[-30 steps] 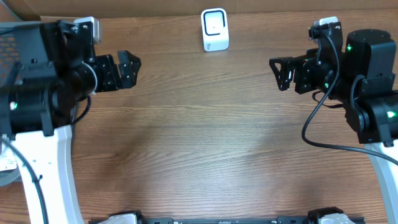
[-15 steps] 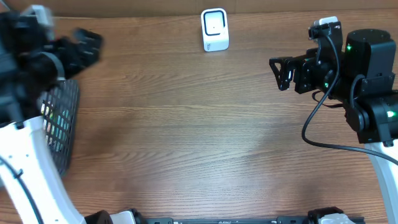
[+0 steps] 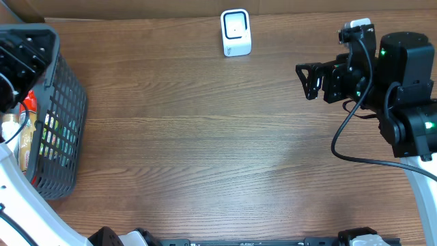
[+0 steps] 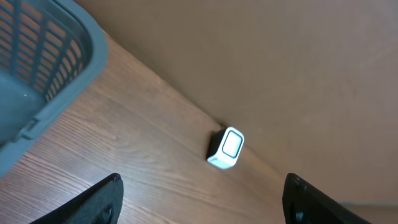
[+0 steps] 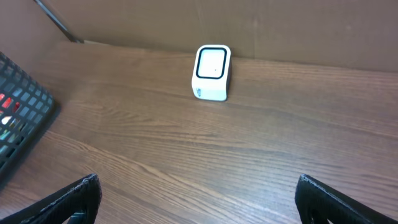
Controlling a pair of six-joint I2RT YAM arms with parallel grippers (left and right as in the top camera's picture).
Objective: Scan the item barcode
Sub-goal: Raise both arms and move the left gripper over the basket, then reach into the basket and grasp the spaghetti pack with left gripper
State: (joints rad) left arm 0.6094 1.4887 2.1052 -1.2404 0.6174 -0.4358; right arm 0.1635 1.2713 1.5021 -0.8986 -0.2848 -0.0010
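Tabletop stock, one bench, two arms

1. Table (image 3: 205,150): brown wood grain, backed by a cardboard wall (image 5: 280,25).
2. Barcode scanner (image 3: 235,32): small white unit with a dark-rimmed window. It stands upright at the far edge of the table, about midway across and just in front of the wall, well apart from both arms.
3. Basket (image 3: 65,130): dark mesh, at the left edge of the table.
4. Items (image 3: 26,140): inside the basket, seen through the mesh as patches of red, tan and green. They are partly hidden by the left arm (image 3: 20,61), which hangs over the basket's far end. Individual items and any barcode cannot be made out.
5. Left gripper (image 4: 200,199): fingers set wide apart with nothing between them. Its camera faces across the table towards the scanner, with the basket rim at its left.
6. Right gripper (image 3: 306,80): at the right side of the table, jaws spread wide and empty, pointing towards the centre, clear of the scanner
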